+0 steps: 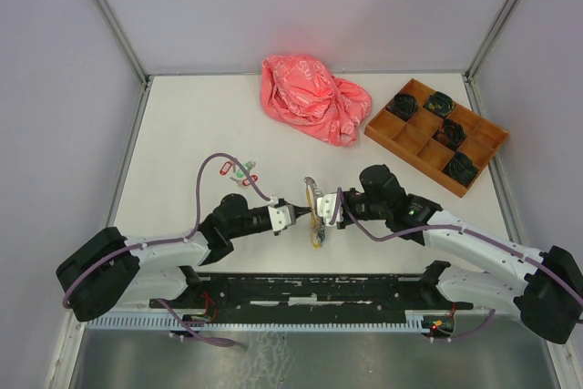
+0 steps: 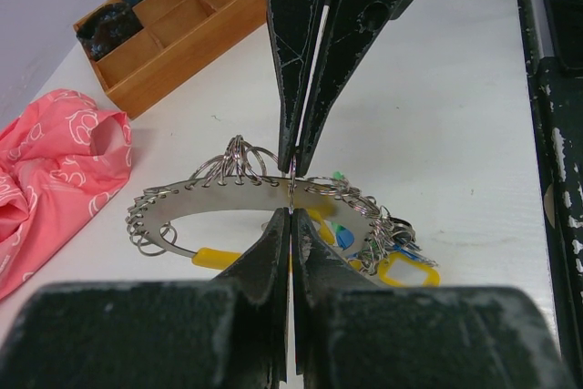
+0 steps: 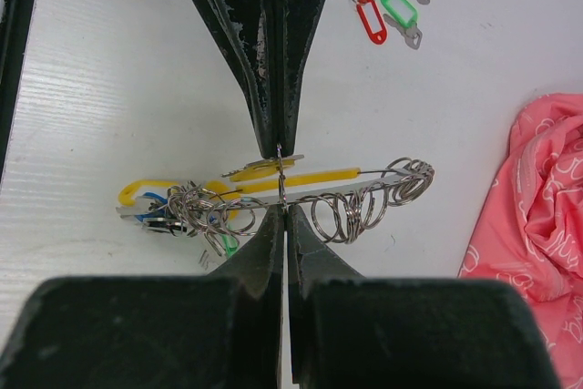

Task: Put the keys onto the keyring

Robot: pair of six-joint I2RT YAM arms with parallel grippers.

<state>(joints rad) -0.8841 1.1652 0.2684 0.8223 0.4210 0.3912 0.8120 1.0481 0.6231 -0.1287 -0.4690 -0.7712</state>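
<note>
Squarely — keyring (image 2: pixel 219 198) in left hand (image 2: pixel 290 218)

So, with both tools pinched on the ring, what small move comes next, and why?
Probably open the left tool and let the right tool alone hold the large thin silver metal keyring. Both are shut on it, while three small silver keys with red and green plastic tags lie loose on the white table on the left tool's side, unthreaded.
</note>
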